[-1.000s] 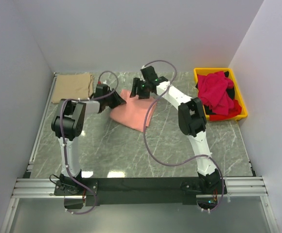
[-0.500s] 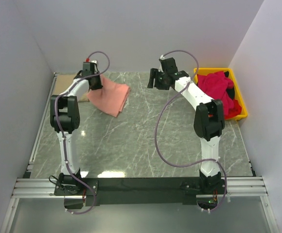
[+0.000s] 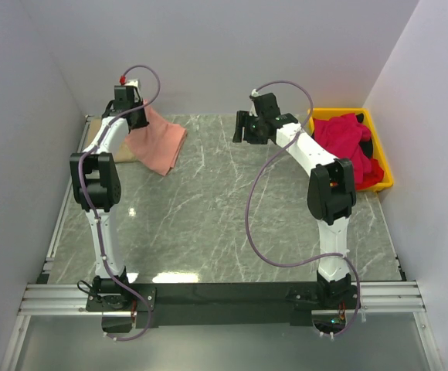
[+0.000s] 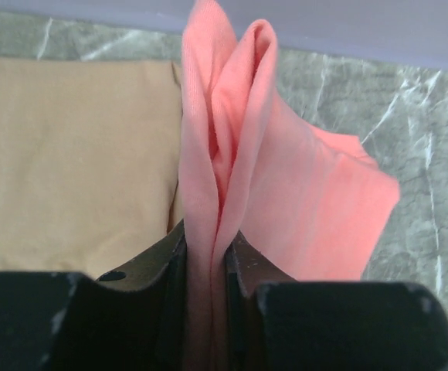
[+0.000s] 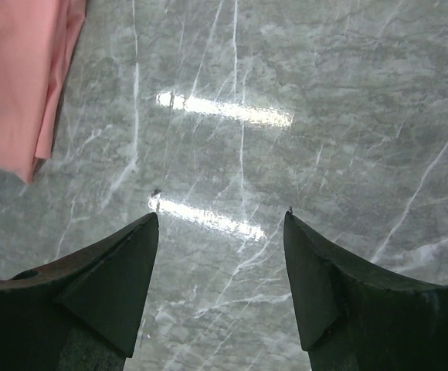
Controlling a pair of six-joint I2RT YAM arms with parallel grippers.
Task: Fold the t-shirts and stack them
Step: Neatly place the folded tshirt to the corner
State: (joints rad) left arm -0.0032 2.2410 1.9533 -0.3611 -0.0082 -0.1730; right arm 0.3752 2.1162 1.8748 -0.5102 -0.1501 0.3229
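My left gripper (image 3: 130, 108) is shut on the folded salmon-pink t-shirt (image 3: 158, 143) and holds it up at the table's far left; the cloth hangs down to the right. In the left wrist view the pink cloth (image 4: 239, 162) is pinched between the fingers (image 4: 166, 263). The folded tan-beige t-shirt (image 4: 69, 162) lies flat under it at the far left corner (image 3: 100, 139). My right gripper (image 3: 238, 127) is open and empty above bare table at the far middle; its view shows marble and the pink shirt's edge (image 5: 23, 85). Crimson-red t-shirts (image 3: 346, 147) are heaped in the bin.
A yellow plastic bin (image 3: 384, 166) stands at the far right against the wall. White walls close in the table on the left, back and right. The grey marble tabletop (image 3: 224, 224) stretches between the arms.
My left gripper has carried the pink t-shirt from the table's middle to the far left, over the tan shirt. My right gripper let go of it and drew back a little.
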